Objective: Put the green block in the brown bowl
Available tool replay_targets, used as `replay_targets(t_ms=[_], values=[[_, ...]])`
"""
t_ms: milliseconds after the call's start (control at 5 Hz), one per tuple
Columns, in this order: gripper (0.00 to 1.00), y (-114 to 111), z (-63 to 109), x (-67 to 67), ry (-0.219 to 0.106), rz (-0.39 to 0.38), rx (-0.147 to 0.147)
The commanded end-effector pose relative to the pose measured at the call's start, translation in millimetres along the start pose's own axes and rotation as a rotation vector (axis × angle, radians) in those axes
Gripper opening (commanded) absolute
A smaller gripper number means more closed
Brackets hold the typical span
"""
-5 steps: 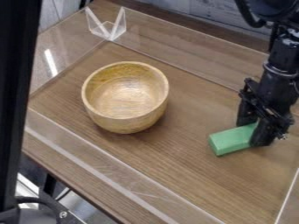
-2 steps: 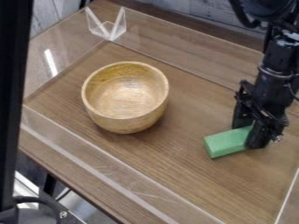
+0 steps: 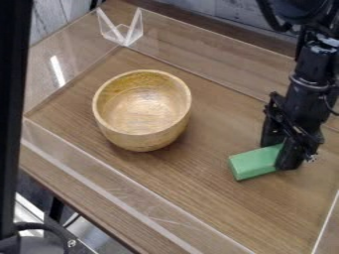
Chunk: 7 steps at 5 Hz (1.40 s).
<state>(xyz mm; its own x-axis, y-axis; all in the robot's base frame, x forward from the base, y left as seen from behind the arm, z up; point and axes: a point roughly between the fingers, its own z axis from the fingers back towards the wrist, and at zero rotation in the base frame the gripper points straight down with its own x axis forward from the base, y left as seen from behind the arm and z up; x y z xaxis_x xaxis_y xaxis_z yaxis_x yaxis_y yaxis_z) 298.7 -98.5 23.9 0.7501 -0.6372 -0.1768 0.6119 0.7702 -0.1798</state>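
From where I stand, the brown bowl (image 3: pixel 142 108) sits at about nine o'clock on the wooden table (image 3: pixel 199 198), upright with nothing inside it. Well apart from it, at roughly four o'clock, the green block (image 3: pixel 256 164) lies on the tabletop — its far end tucked under the black gripper (image 3: pixel 294 151), which points steeply down with its fingers pressed together on that end of the block. A clear plastic stand (image 3: pixel 121 27) rests near the far edge, around eleven o'clock.
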Motion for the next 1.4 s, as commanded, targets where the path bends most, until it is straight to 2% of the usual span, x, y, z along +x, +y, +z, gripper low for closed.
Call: replay_targets(t_ms=[0,1200], values=[[0.0,1,26.5,0.8,-0.077,-0.003,0.029],[0.0,1,46.8,-10.6,-0.121,0.002,0.047]])
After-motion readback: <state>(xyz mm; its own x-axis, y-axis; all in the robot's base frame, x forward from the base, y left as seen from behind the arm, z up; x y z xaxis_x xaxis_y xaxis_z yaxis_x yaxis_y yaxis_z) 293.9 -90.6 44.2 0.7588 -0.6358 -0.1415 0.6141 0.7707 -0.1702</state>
